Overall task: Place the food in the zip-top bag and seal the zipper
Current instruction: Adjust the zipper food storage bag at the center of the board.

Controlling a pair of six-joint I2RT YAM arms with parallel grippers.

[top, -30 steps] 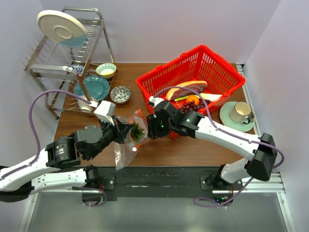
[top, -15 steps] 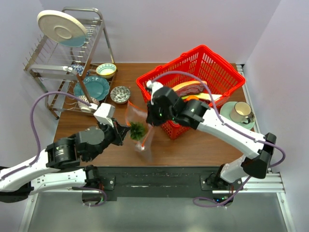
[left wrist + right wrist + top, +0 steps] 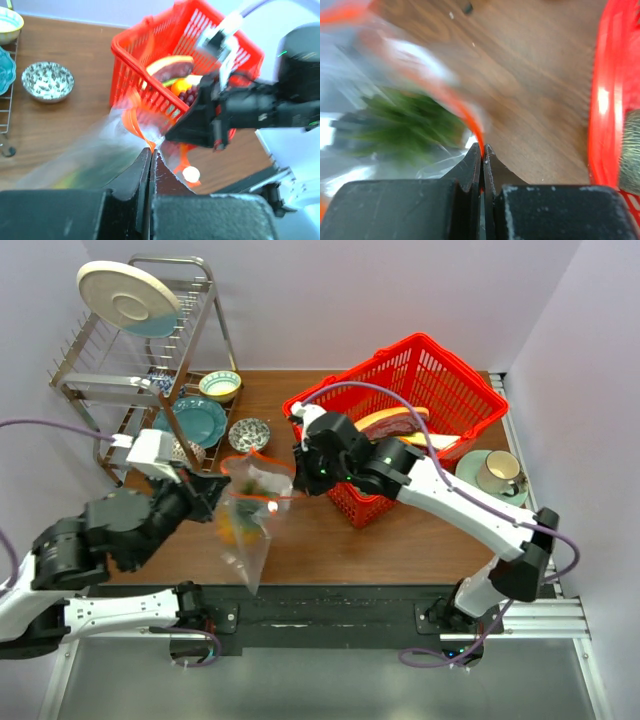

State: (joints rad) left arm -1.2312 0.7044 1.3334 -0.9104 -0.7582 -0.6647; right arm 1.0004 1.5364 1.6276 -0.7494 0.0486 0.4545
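The clear zip-top bag (image 3: 250, 545) hangs in the air between my two grippers, over the table's front left. Its red-orange zipper (image 3: 264, 454) runs along the mouth. My left gripper (image 3: 221, 492) is shut on the zipper strip (image 3: 134, 122) at one end. My right gripper (image 3: 299, 473) is shut on the strip (image 3: 475, 125) at the other end. The pineapple (image 3: 233, 529) is inside the bag, and its green crown (image 3: 405, 125) shows blurred in the right wrist view. The grape bunch (image 3: 192, 96) lies in the red basket (image 3: 430, 345).
The basket also holds a pink-red slice (image 3: 392, 421). A dish rack (image 3: 130, 360) with a plate stands at the back left, with a teal plate (image 3: 190, 420) and a patterned bowl (image 3: 248, 435) beside it. A cup on a saucer (image 3: 497, 475) sits at the right.
Both grippers have lifted the bag off the table and drawn its mouth apart. The left arm has pulled back to the left. The pineapple now hangs low in the bag.
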